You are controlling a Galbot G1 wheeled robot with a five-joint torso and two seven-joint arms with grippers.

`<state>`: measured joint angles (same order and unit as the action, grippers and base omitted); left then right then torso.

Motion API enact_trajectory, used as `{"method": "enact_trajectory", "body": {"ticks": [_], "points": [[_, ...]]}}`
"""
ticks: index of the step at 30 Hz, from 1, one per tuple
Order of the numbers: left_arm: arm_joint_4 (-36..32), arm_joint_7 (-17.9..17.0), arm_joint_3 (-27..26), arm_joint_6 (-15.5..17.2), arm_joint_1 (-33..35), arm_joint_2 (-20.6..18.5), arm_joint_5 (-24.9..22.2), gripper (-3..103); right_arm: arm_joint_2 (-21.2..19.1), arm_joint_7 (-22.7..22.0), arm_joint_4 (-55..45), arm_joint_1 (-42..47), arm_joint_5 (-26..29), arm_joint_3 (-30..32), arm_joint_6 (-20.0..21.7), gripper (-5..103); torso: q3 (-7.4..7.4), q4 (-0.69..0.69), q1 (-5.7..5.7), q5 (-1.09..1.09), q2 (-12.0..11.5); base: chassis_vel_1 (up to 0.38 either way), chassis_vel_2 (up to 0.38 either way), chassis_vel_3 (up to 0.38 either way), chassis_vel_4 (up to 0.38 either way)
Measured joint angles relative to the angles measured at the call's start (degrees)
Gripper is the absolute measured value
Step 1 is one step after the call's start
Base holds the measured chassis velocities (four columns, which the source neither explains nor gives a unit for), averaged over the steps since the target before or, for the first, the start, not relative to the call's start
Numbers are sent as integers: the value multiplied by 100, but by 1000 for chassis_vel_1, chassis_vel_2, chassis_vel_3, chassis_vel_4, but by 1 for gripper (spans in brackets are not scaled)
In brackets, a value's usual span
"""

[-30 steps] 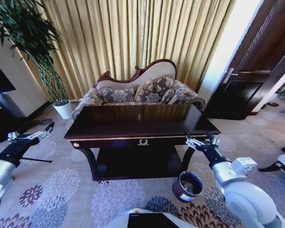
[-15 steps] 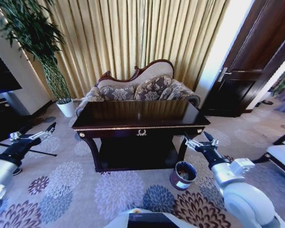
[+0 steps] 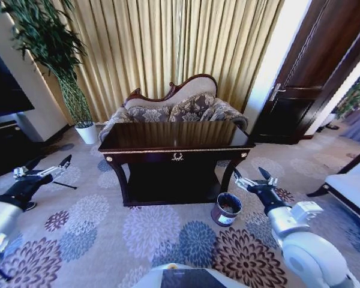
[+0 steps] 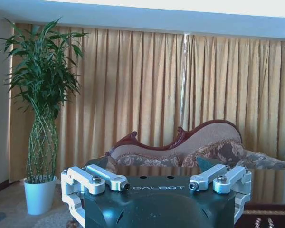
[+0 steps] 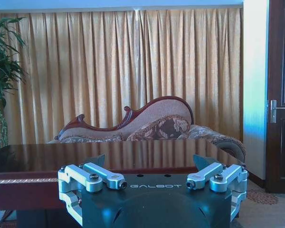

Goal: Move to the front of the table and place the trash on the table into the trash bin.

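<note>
The dark glossy table [image 3: 177, 137] with gold trim stands squarely ahead in the head view, and its top [image 5: 109, 156] reflects the curtains. Some trash is visible in the bin; nothing can be made out on the shiny top. The trash bin [image 3: 226, 209], round and dark with a pale rim, sits on the carpet by the table's front right leg. My left gripper [image 3: 48, 165] hovers open over the carpet, well left of the table. Just right of the bin my right gripper [image 3: 250, 175] is also open and holds nothing. Both wrist views show spread fingers [image 4: 107, 179] [image 5: 104, 178].
A patterned sofa [image 3: 174, 109] stands behind the table against gold curtains. At the back left are a tall plant in a white pot [image 3: 87, 133] and a dark cabinet [image 3: 6, 144]. A dark door [image 3: 312, 90] and a chair [image 3: 348, 189] are on the right.
The whole head view has shifted: the camera has drawn back and squared up, so the table looks smaller and centred. Both grippers keep their open pose.
</note>
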<state>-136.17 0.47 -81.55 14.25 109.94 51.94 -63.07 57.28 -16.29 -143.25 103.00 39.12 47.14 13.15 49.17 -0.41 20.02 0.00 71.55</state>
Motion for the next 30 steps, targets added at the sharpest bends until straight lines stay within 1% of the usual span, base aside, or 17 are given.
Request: {"method": "enact_trajectory", "body": {"ticks": [5, 10, 26, 30], "points": [[-17, 4, 26, -4, -1, 17, 5, 100, 11, 0, 0, 17, -20, 5, -7, 100, 0, -3, 1, 0, 0, 188, -190, -194, 185], [10, 32, 21, -16, 6, 15, 6, 100, -21, 1, 0, 15, -24, 7, -11, 100, 0, -2, 1, -3, 0, 204, -172, -223, 150], [-14, 57, 31, -23, 1, 19, -3, 100, -30, 1, 19, -6, -23, 7, -30, 100, 0, -3, 2, 1, -1, 192, -194, -188, 197], [-11, 58, 23, -23, 11, 20, -4, 100, -44, 1, 36, 3, -38, 4, -37, 100, -1, 0, 1, -3, 0, 194, -181, -183, 200]]}}
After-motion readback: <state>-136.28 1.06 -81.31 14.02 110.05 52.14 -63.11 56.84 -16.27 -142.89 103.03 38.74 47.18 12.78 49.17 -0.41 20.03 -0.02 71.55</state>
